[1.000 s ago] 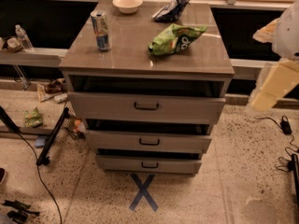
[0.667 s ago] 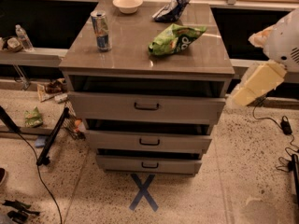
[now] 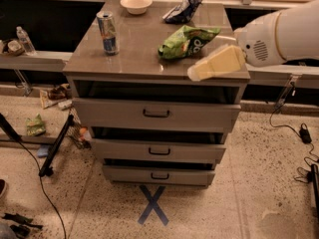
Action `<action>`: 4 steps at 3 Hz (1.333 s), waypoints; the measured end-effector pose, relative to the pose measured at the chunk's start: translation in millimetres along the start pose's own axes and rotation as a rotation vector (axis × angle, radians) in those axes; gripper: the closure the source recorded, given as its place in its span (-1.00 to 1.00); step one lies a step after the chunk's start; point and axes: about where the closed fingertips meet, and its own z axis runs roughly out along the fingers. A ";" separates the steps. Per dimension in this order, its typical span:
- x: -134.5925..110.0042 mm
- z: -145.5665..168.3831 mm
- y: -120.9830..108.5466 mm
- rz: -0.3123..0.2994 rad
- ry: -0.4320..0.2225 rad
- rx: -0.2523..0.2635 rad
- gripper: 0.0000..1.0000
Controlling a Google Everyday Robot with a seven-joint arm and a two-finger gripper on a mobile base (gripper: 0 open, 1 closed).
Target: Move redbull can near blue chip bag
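The redbull can stands upright on the left part of the grey drawer cabinet's top. The blue chip bag lies wrinkled at the back of the top, right of centre, well apart from the can. My gripper, a cream-coloured piece on the white arm, reaches in from the right over the cabinet's front right corner. It is just below and right of a green chip bag. It holds nothing that I can see and is far from the can.
A white bowl sits at the back of the top, behind the can. The cabinet has three drawers, slightly pulled out. A blue tape X marks the floor in front. Cables, a stand and litter lie on the floor to the left.
My arm and gripper have swung left, from beside the cabinet's right side to over its front right corner. The can and bags have not moved.
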 end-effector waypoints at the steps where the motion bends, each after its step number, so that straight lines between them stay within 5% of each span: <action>1: -6.4 -2.2 -9.1 -0.008 -0.021 0.036 -1.00; 3: -11.0 18.3 0.8 0.005 -0.065 0.026 -1.00; 4: -26.3 72.8 17.5 0.046 -0.150 0.018 -1.00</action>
